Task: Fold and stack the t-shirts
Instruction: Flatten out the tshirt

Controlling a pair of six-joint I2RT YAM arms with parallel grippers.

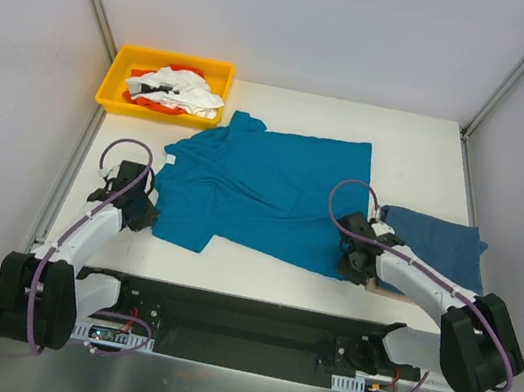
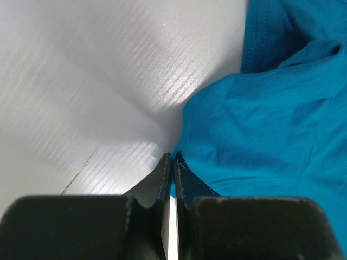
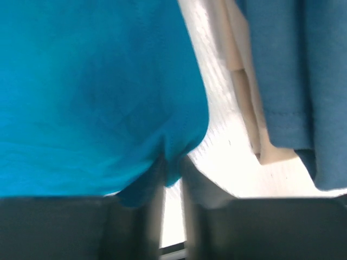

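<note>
Spread shirt (image 1: pixel 263 191): it lies opened out flat across the middle of the table, teal, with a few soft creases.
Folded shirt (image 1: pixel 436 245): it sits at the right side of the table, a darker blue, just beside the right arm and apart from the spread one.
Handling: we judge the cloth light, limp and not fragile. It will sag and drag wherever it is not held, and it can slip out of a shallow pinch.
Where to hold: we would take it at the edges and corners, one grip at each end of the same side, so the fold comes over evenly.
Left gripper (image 2: pixel 173 157): the fingers are pressed together at the near left edge of the spread shirt. A sliver of teal seems caught between them, so we read it as a pinch on that edge.
Right gripper (image 3: pixel 172 162): it is at the near right corner of the spread shirt. The fingers stand close together with a small tuck of cloth between them, and we take that as a grip.
Table (image 1: pixel 420 163): white and smooth, so cloth should slide on it easily.
Bin (image 1: pixel 120 80): yellow, at the far left corner, holding white and orange cloths (image 1: pixel 179 90), and just clear of the spread shirt.
</note>
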